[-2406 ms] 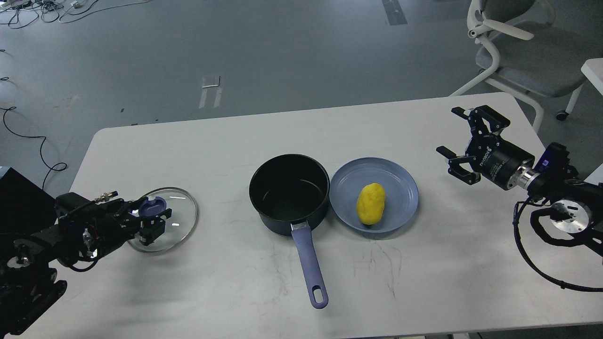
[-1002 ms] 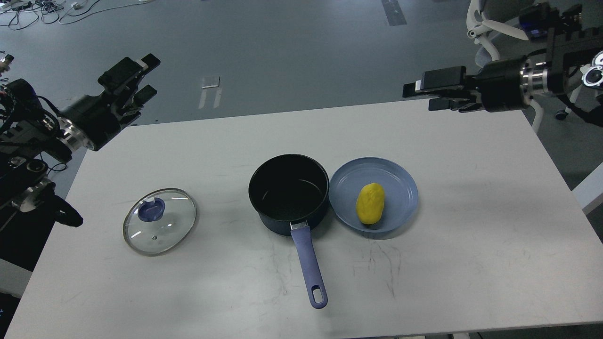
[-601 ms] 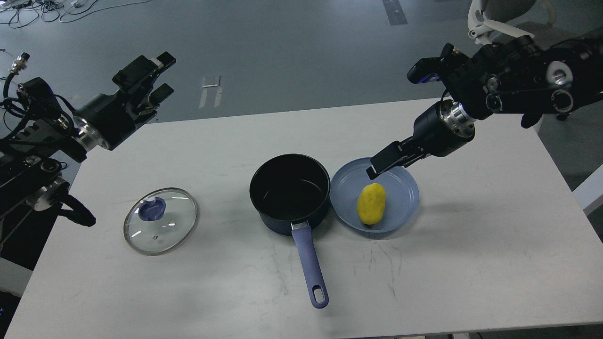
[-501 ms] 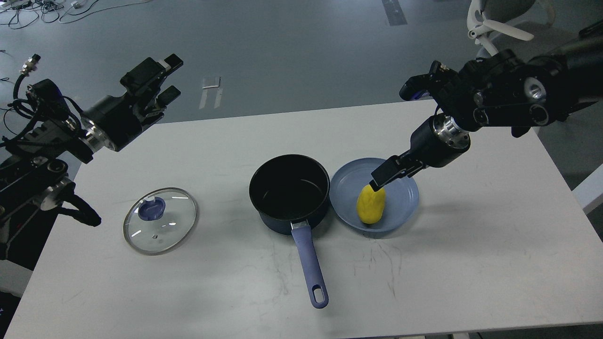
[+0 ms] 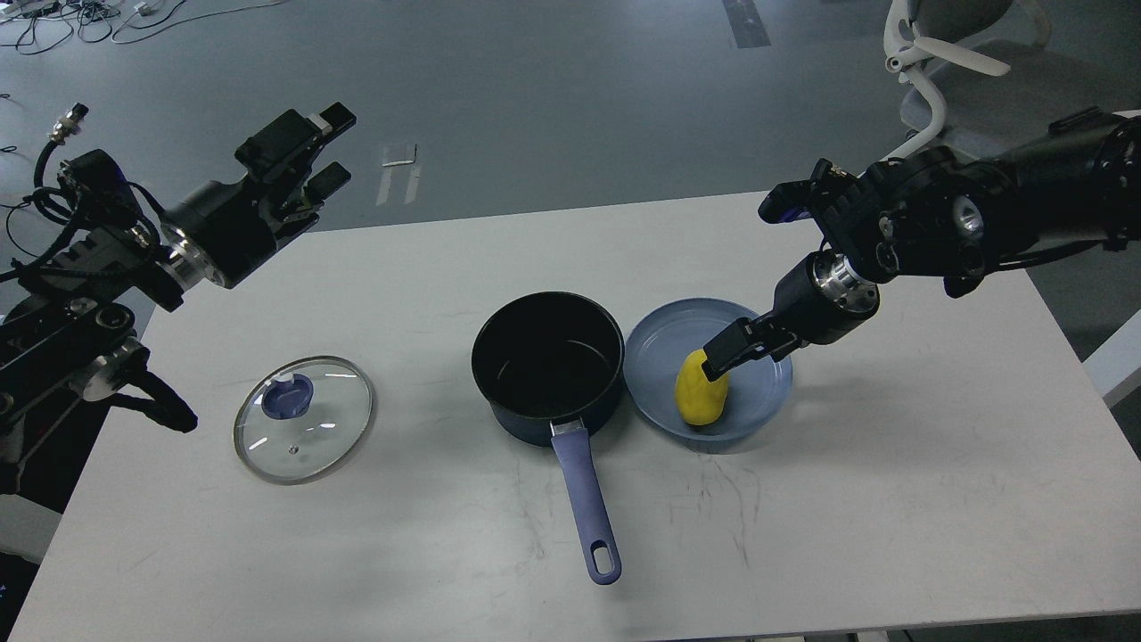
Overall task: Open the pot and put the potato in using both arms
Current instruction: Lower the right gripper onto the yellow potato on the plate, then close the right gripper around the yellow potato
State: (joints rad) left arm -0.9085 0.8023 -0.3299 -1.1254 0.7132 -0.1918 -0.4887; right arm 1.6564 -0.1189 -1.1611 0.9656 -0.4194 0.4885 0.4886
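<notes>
White table point(image 5: 891, 499) carries one pot point(image 5: 546, 366), open, black inside, handle toward me. One glass lid point(image 5: 303, 417) lies flat well to its left, clear of the work. One blue plate point(image 5: 758, 352) touches the pot's right side and holds the one potato point(image 5: 700, 399). Right gripper point(image 5: 720, 357) sits at the potato's top; grip width I cannot tell. Left gripper point(image 5: 307, 156) hangs raised, parted, empty.

A white bench point(image 5: 891, 499) stood on a grey floor point(image 5: 553, 98), its top scuffed with dark marks. A blue plate point(image 5: 767, 392) lay on it. Beyond its far right corner stood a white-framed chair point(image 5: 927, 98), and cables point(image 5: 53, 22) trailed across the floor at far left.
</notes>
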